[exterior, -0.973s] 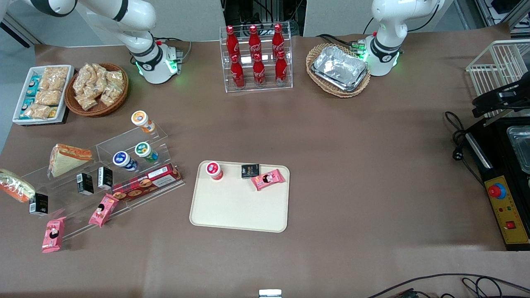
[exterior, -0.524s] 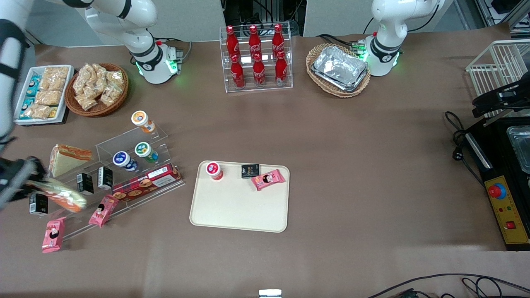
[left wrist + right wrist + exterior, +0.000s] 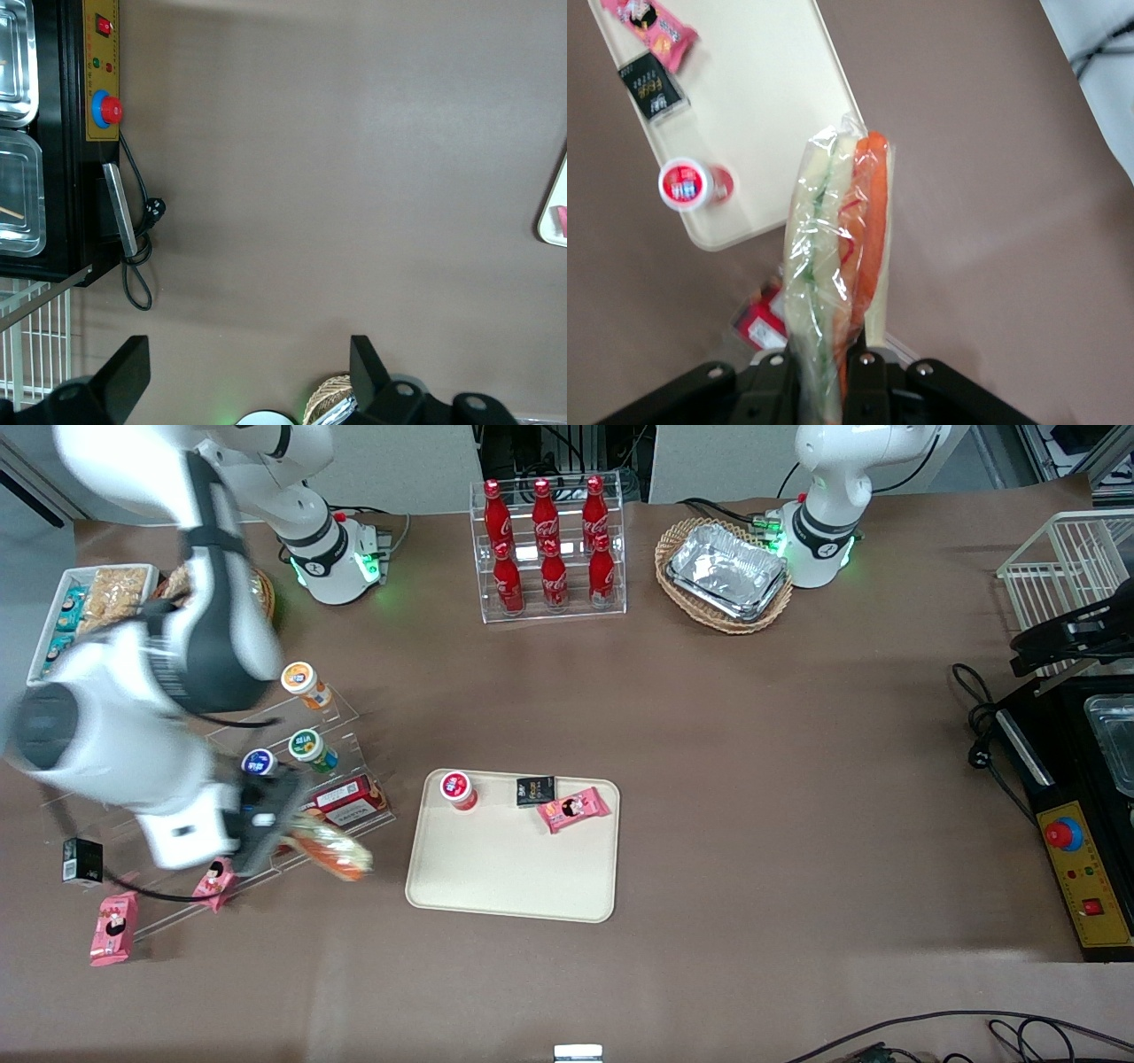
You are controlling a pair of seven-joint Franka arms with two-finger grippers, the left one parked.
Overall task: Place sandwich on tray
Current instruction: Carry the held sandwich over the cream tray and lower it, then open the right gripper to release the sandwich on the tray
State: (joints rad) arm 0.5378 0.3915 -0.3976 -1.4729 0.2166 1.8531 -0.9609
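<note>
My right gripper point(image 3: 285, 831) is shut on the clear-wrapped sandwich point(image 3: 332, 853) and holds it in the air above the clear display stand's lower edge, beside the cream tray point(image 3: 509, 868). In the right wrist view the sandwich point(image 3: 837, 266) sticks out from between the two fingers point(image 3: 873, 372), pale bread with orange and green filling along its edge. The tray point(image 3: 766, 115) lies below it and carries a red-lidded cup point(image 3: 685, 184), a black packet point(image 3: 651, 86) and a pink snack pack point(image 3: 648, 24).
A clear acrylic stand point(image 3: 337, 717) holds cups and a red biscuit box point(image 3: 350, 797). Pink snack packs point(image 3: 115, 926) and a black box point(image 3: 81, 859) lie near its front. Cola bottles point(image 3: 549, 549), a foil-tray basket point(image 3: 725, 574) and a snack tray point(image 3: 89, 602) stand farther back.
My right arm has swung in from the working arm's table end toward the tray, carrying the sandwich with it. It now covers the wedge sandwich and much of the stand.
</note>
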